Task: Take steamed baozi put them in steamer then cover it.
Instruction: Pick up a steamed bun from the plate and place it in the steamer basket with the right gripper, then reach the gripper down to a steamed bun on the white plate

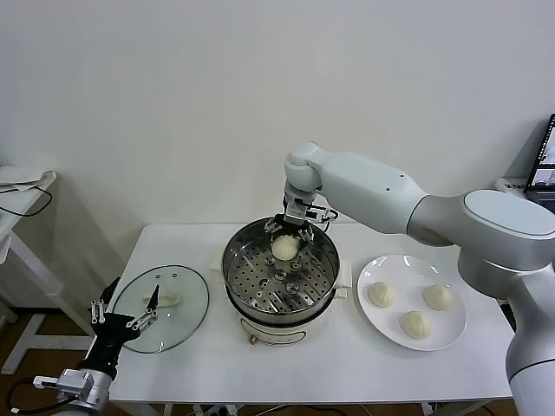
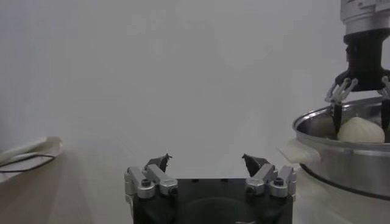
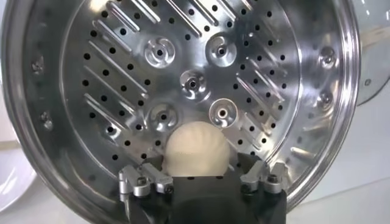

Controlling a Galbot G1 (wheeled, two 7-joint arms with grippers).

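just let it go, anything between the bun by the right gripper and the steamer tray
Nothing visible. The right gripper has let go of the baozi inside the steamer, on bare perforated tray. The glass lid lies off to the left.

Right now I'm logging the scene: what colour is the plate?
White plate, plain, clearest in the head view.

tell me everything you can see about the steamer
The steamer is a large round pot of shiny steel on a white base with white side handles, standing upright and uncovered mid-table between the glass lid and the plate. Its perforated tray is bare except for one baozi, resting at the far side between the open fingers of the right end effector.
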